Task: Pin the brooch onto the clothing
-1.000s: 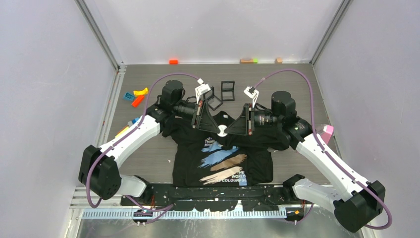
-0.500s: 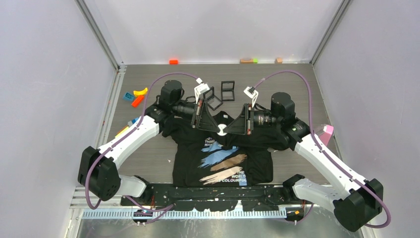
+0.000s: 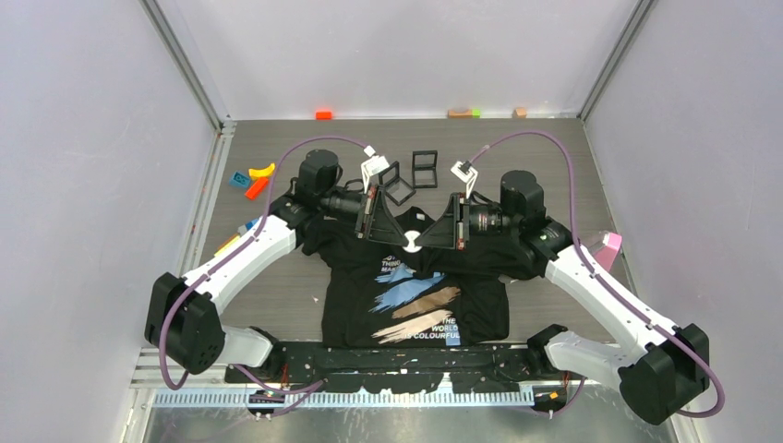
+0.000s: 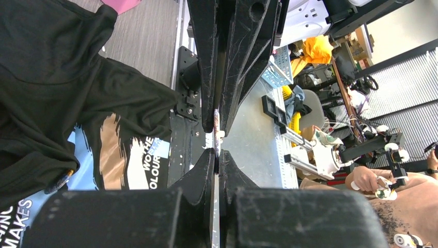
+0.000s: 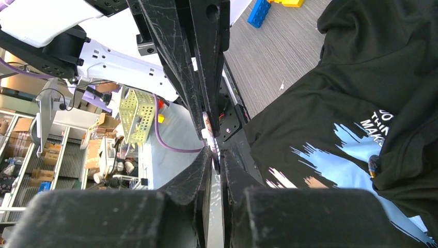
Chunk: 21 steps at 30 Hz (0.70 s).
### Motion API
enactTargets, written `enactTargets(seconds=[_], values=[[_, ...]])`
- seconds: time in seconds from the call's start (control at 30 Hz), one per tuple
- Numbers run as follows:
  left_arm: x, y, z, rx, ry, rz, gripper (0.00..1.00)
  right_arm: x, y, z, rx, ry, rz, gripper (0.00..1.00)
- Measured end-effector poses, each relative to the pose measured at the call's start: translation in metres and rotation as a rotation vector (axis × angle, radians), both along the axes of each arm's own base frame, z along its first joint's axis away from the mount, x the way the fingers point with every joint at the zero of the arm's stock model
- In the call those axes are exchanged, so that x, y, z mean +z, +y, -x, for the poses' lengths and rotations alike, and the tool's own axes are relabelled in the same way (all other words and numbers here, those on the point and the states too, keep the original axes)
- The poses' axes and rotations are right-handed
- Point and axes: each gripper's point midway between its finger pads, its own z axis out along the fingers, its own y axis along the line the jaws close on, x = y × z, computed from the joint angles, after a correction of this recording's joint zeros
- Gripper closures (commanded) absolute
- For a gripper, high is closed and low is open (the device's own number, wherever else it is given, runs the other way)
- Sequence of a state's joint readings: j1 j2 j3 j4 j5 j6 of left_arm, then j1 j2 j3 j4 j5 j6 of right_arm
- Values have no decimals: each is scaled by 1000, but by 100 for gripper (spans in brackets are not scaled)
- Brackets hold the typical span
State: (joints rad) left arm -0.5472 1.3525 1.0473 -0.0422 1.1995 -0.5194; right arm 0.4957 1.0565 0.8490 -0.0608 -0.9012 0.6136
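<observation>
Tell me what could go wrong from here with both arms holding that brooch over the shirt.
1. The left end effector and right end effector both pinch the thin brooch from opposite sides; uneven motion could twist it loose.
2. The T-shirt is rumpled under the arms near the collar, so the pin might catch folded layers or miss.

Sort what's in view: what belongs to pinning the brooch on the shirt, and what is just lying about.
For the job: black T-shirt, brooch, left end effector, right end effector, both shut on the brooch.

Lying about: black square frames, coloured blocks at left, orange block at far edge, pink object at right.
</observation>
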Motion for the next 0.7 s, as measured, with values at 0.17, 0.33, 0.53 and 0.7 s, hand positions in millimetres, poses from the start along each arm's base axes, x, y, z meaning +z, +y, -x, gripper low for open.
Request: enactTargets(seconds=[0.17,0.33,0.53,0.7], values=[[-4,2,-1,10,17,-12,100,-6,3,-2,-4,15,13,85],[-10,6,-4,31,44,-33,100,-13,10,-6,-28,29,58,85],[-20,8,-17,103,50,-69,100,-25,11,-20,-134,37,130,71],[-21,5,-14,98,32,-70,100,-23,-1,-27,-217,-7,149,47]])
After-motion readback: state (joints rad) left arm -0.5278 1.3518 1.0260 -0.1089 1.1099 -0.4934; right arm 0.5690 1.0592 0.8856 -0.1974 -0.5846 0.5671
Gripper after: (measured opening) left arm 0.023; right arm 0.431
